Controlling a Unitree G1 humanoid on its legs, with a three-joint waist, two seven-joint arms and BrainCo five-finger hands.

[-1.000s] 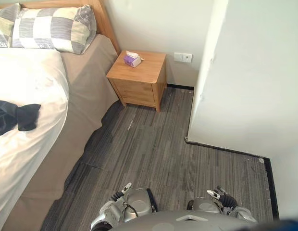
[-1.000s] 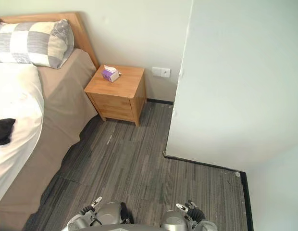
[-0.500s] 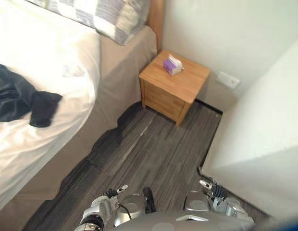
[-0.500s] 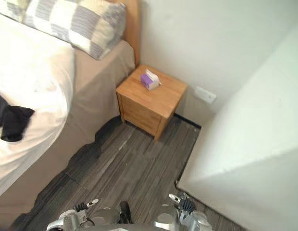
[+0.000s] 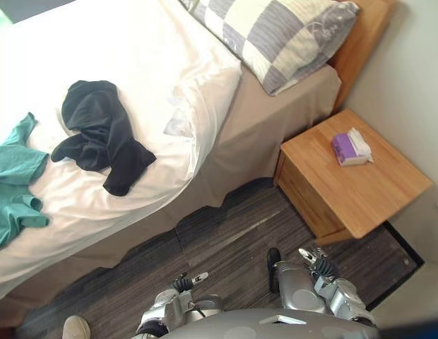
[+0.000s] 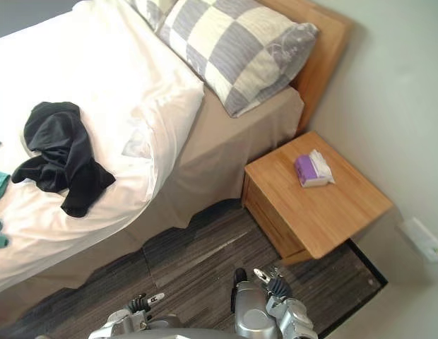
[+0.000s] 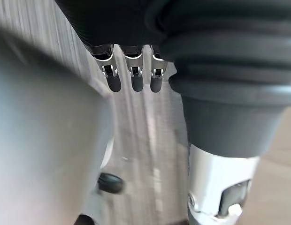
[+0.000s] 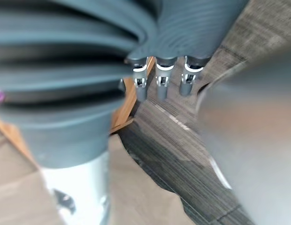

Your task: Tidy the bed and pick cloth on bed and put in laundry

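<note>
Left eye: your crumpled black cloth [image 5: 99, 134] lies on the white-sheeted bed [image 5: 155, 49] at 10 o'clock. A teal cloth [image 5: 14, 176] at 9 is cut off.
Right eye: the print on the purple tissue box [image 6: 312, 169] is unreadable.
Left wrist: left hand [image 7: 132, 82] has straight fingers and is empty.
Right wrist: right hand [image 8: 157, 88] is the same.

There's the left hand [image 7: 126, 23], its dark ribbed rubber cover [image 7: 230, 56] bulging large beside it. The silver fingers [image 7: 133, 77] with their dark tips hang in a neat row, straight and relaxed, empty, touching nothing. Past them runs the grey streaked plank floor [image 7: 150, 136], well clear of the tips. A pale tan patch [image 7: 277, 178] sits at the edge, too blurred to name.
</note>
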